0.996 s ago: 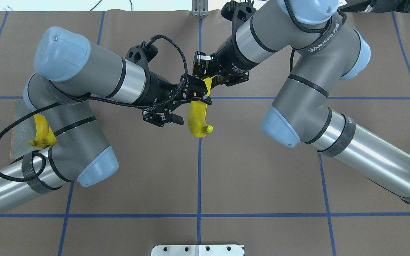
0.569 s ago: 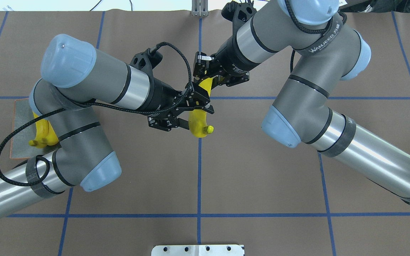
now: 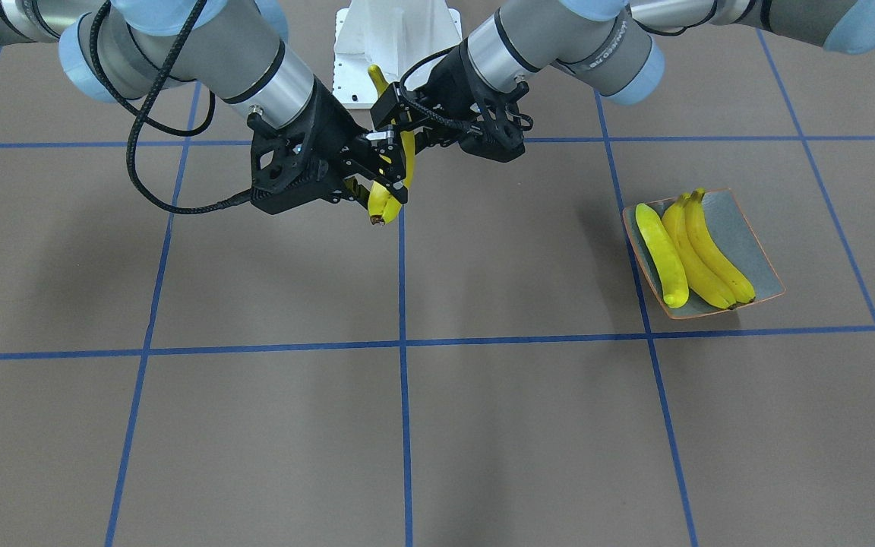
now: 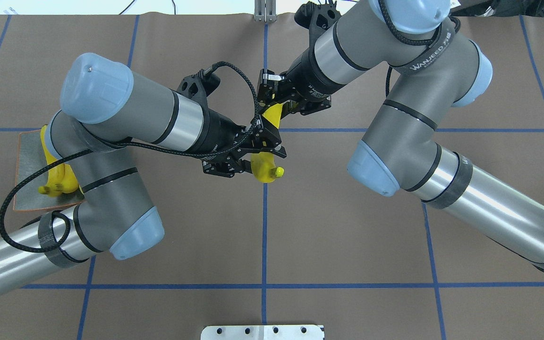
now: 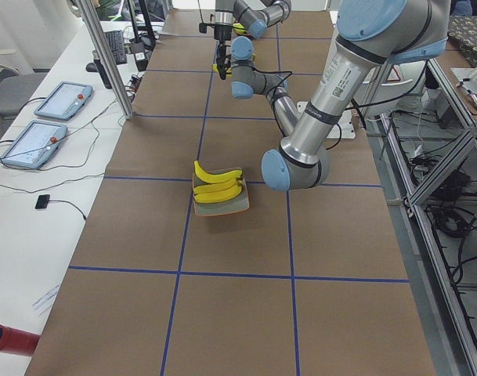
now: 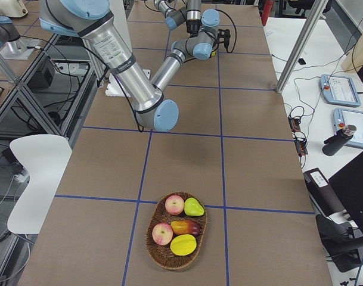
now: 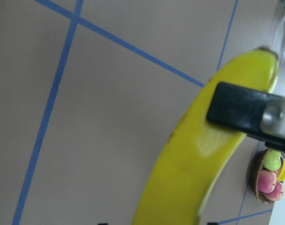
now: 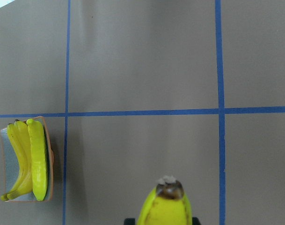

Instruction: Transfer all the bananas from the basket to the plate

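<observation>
Plate [image 4: 26, 156] + bananas [image 4: 57, 182] mostly under L arm [image 4: 106, 189], overhead view.

table [image 3: 255, 425]: a long flat top, seen covered by a matt brown sheet
blue lines [image 3: 401, 380]: tape strips laid on the sheet, crossed at right angles so that large squares are marked out
plate [image 3: 747, 232]: set flat on the sheet toward the robot's left end, just beside one of the blue lines and near a crossing
basket [image 6: 149, 239]: a dark oval wicker basket, set across one of the blue lines near the robot's right end, well apart from the plate
white mount [image 4: 262, 332]: a pale bolted slab, seen at the robot-side edge on the middle line
</observation>
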